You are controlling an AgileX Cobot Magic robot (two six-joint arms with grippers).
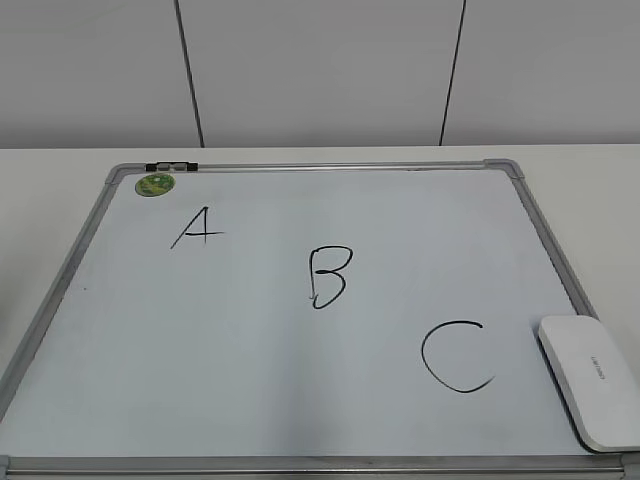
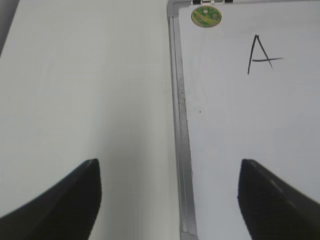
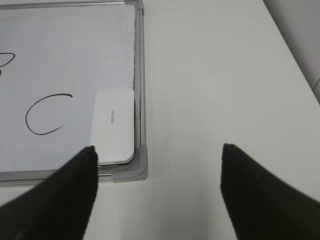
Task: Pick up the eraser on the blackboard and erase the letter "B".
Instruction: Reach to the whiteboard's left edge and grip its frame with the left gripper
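The blackboard [image 1: 300,390] is a white dry-erase board with a silver frame, flat on the table. The black letter "B" [image 1: 329,277] is at its middle. The white eraser [image 1: 591,379] lies at the board's near right corner; it also shows in the right wrist view [image 3: 114,125]. My right gripper [image 3: 158,190] is open and empty, hovering over the table just beside that corner. My left gripper [image 2: 169,195] is open and empty above the board's left frame edge [image 2: 179,125]. Neither gripper shows in the exterior view.
A black "A" [image 1: 196,228] is at the upper left and a black "C" [image 1: 455,356] at the lower right of the board. A round green magnet [image 1: 155,184] sits in the far left corner. Bare white table [image 3: 225,75] lies right of the board.
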